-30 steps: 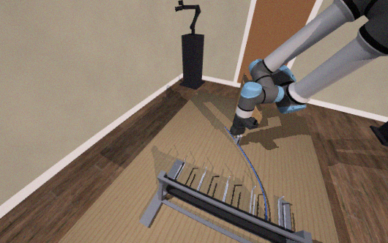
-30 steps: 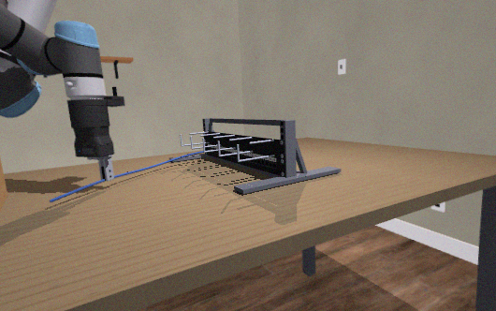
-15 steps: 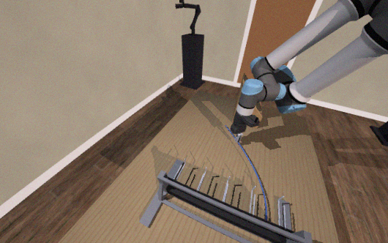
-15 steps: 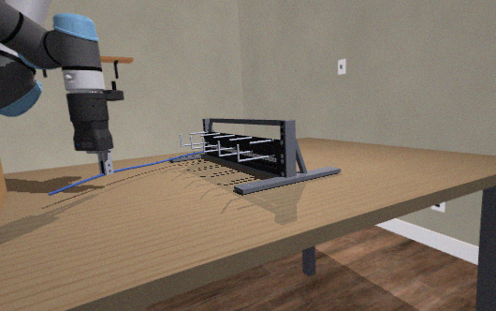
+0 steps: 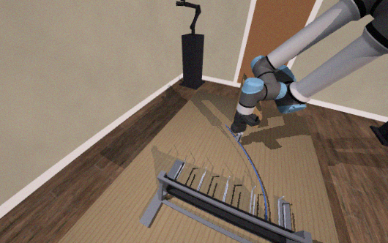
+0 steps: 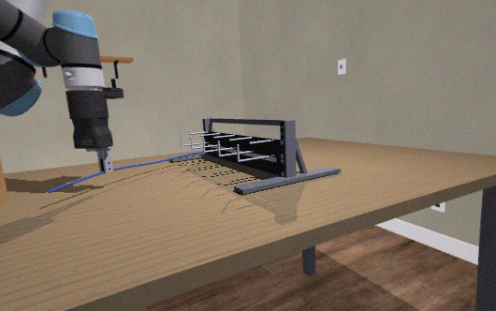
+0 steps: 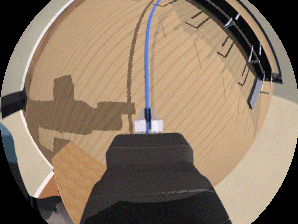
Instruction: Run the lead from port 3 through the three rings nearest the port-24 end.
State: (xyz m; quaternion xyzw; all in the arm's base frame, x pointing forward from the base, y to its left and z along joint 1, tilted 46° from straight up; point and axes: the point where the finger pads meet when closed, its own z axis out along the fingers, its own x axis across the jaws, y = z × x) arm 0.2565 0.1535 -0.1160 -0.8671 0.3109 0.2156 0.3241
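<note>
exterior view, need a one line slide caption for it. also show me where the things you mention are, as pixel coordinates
The hand (image 6: 106,170) grips the blue lead (image 6: 140,164), away from the dark rack (image 6: 289,150) and its rings

Compared with a second ago, the robot's hand (image 5: 239,137) (image 6: 107,168) (image 7: 147,114) is a little higher above the worktop (image 5: 205,146) (image 6: 196,234) (image 7: 200,125), pinching the blue lead (image 5: 256,168) (image 6: 140,165) (image 7: 147,65). The lead has risen with it: its loose end and the stretch beside the fingers now sit higher. Most of this lift came in the first half-second; since then, the rise is slight.
</note>
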